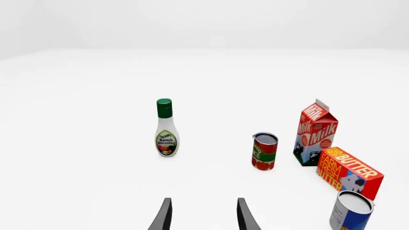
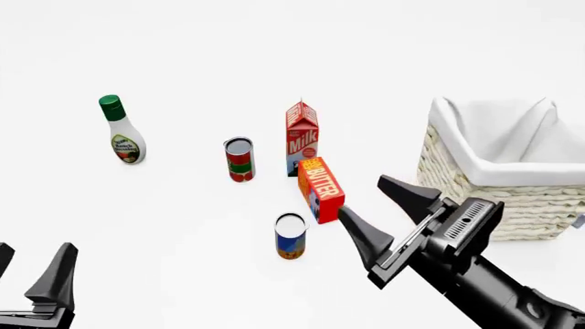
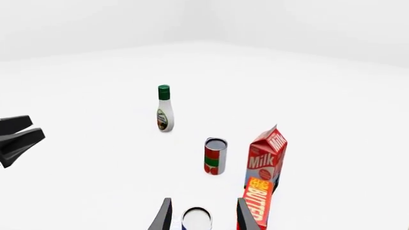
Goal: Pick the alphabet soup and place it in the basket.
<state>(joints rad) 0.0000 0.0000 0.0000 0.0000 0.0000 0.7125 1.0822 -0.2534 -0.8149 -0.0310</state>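
Front view shows the right gripper (image 2: 382,212) spread wide and empty, near the alphabet soup (image 2: 290,235) upright on the surface, likely lined up for a grasp, the basket (image 2: 498,188) waiting alongside.

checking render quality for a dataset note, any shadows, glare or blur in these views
Front view: flat, even light, no clear cast shadows under the alphabet soup or the basket; all sharp. Left wrist view: the white table merges into the backdrop, no glare on the ranch bottle. Right wrist view: crisp too, the soup cut off by the frame's edge between the open right gripper fingers.
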